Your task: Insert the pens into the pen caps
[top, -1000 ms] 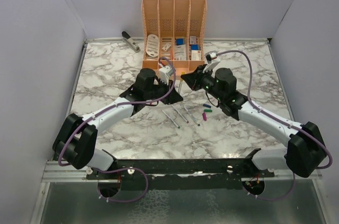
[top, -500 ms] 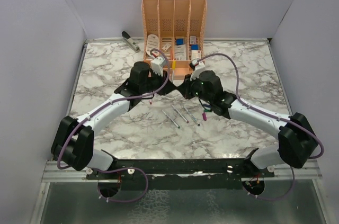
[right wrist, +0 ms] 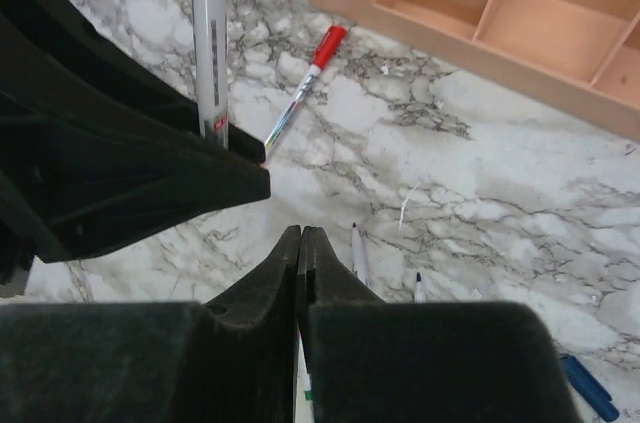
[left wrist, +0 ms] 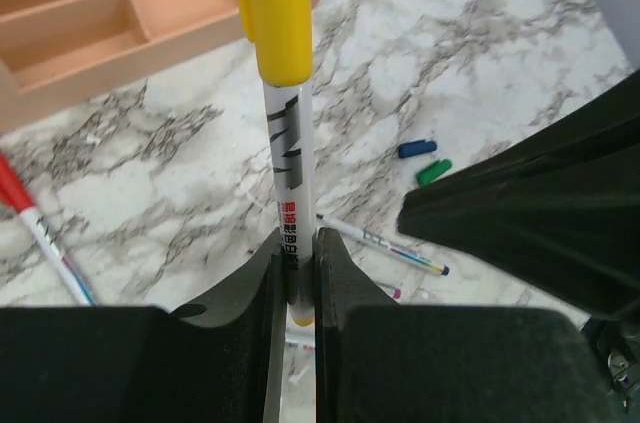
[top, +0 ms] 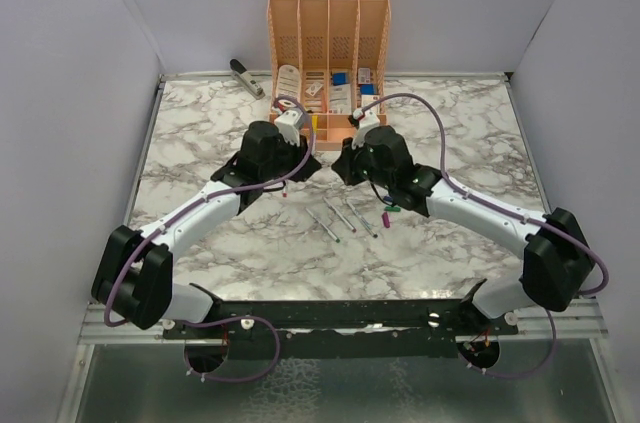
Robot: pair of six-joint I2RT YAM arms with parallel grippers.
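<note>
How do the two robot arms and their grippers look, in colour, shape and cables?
The left arm and the right arm have white tubular links between bulky black joint housings. A thin purple cable loops along each to its wrist. The left gripper and the right gripper have matt black wedge-shaped fingers narrowing to the tips.

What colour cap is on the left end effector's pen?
Yellow cap; clearest in left wrist view.
</note>
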